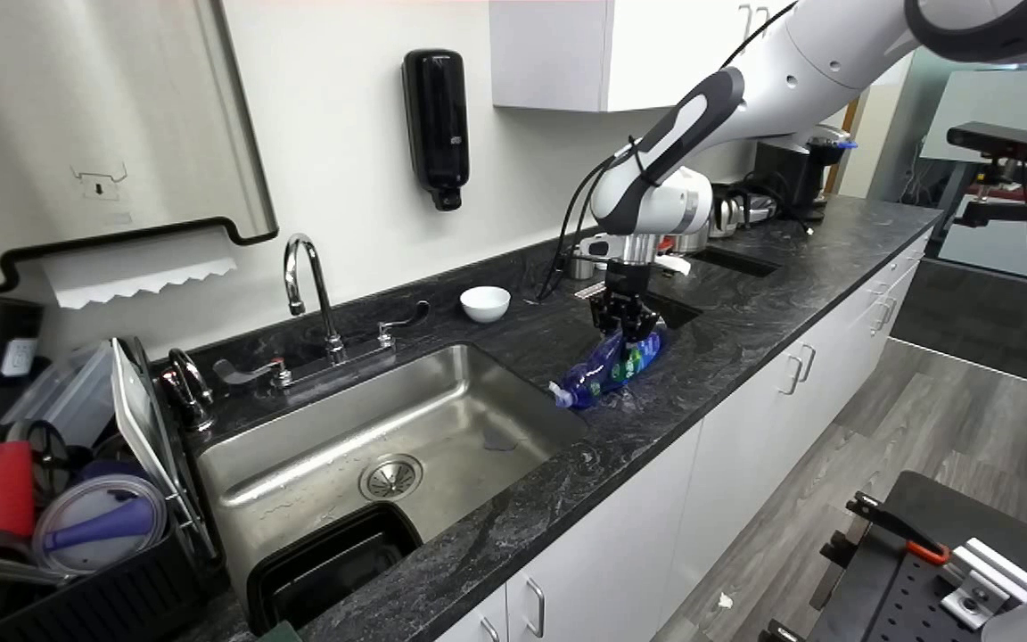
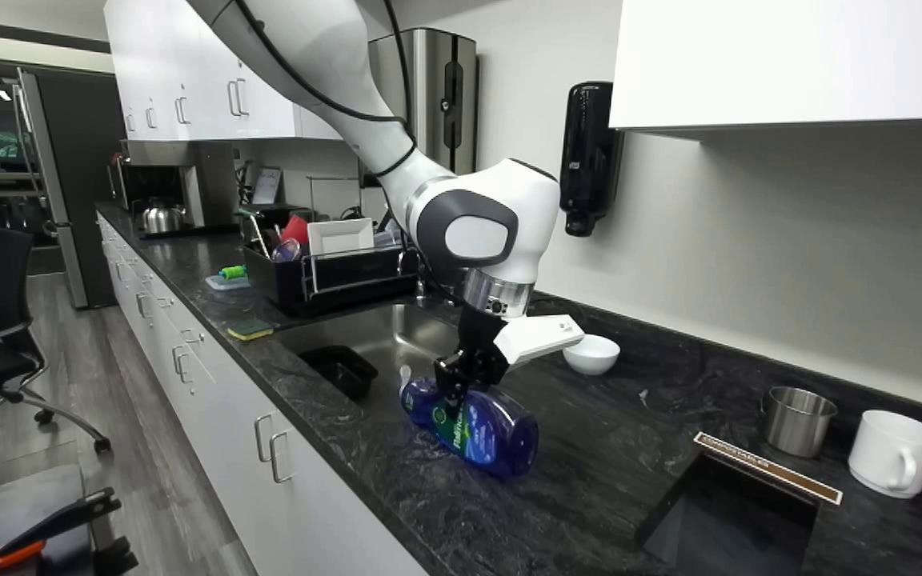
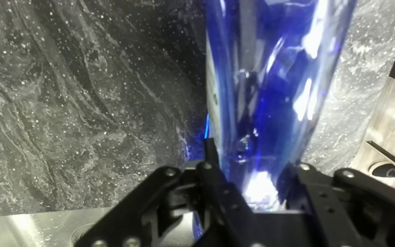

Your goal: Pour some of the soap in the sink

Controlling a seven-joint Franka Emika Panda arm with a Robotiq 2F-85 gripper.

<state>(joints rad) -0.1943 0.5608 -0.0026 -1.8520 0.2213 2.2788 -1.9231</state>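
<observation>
End effector holds soap bottle nearly level, cap toward sink.

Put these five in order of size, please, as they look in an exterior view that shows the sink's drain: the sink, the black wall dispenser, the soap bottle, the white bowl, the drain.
Sink
Black wall dispenser
Soap bottle, partly hidden
Last, unranked: white bowl and drain, which look too alike.

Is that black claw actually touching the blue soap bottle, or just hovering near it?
Touching. In the wrist view, the gripper holds the blue dish soap bottle, with its black fingers against both sides and no gap showing.
</observation>
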